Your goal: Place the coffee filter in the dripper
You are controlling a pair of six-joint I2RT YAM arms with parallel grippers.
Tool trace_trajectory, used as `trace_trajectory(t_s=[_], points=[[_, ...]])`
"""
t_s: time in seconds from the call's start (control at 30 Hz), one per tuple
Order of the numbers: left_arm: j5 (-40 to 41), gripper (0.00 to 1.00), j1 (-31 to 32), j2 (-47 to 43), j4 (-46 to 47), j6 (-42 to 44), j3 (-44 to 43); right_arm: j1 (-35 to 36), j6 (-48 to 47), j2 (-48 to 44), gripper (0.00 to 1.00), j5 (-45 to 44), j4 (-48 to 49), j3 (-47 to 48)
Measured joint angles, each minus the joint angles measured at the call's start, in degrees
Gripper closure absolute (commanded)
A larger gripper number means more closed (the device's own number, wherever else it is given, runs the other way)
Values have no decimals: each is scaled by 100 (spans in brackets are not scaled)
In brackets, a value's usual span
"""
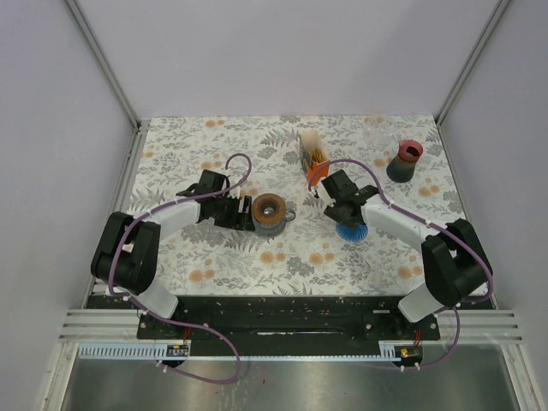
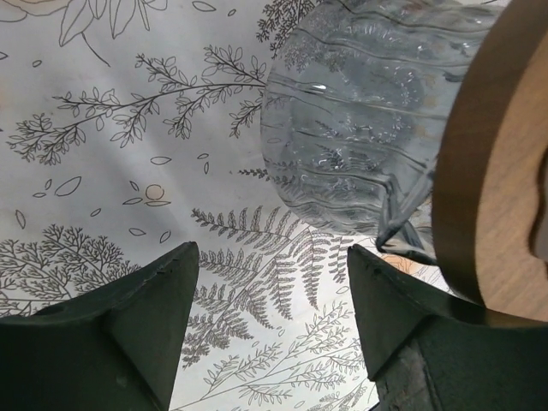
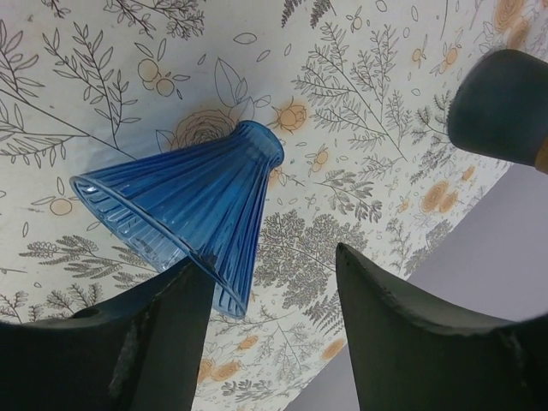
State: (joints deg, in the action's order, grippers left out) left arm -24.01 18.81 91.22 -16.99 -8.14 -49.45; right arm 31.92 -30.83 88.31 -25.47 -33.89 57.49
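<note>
Hovering R gripper (image 3: 270, 274) by blue cone (image 3: 188, 205), jaws apart

Two matching arms, blk + white, purple cabling.
Left arm (image 1: 163, 224) & right arm (image 1: 401, 224) have the same build: fat rounded blk joint housings w/ white tube-like links btwn them and white shells nr the bottom. Both sit on one flat blk base plate (image 1: 282, 310). A thin purple cable (image 1: 247, 164) arcs off the upper part of each arm; more purple cable trails frm each base to a small plug board (image 1: 177, 349) w/ yellow/red bits. Left gripper (image 1: 244, 211) & right gripper (image 1: 342, 210) have blk bodies. In the wrist views the fingers (image 2: 128, 334) are dark, matte, wedge-shaped, tapering to blunt tips, w/ a slightly rough finish.
</note>
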Motion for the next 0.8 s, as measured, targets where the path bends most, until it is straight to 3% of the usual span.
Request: trace_trajectory(t_s=[0.23, 0.3, 0.37, 0.4, 0.8], points=[[11, 26, 0, 195, 37, -136, -131, -94, -9, 328, 60, 125, 107, -2], [39, 26, 0, 256, 48, -146, -256, -127, 4, 378, 74, 155, 103, -2], [90, 26, 0, 289, 101, -149, -374, -144, 17, 382, 95, 227, 101, 2], [129, 26, 0, 297, 131, -149, -424, -146, 13, 382, 100, 247, 101, 11], [350, 26, -85, 415, 66, -48, -752, -168, 446, 345, 100, 828, -562, 555]])
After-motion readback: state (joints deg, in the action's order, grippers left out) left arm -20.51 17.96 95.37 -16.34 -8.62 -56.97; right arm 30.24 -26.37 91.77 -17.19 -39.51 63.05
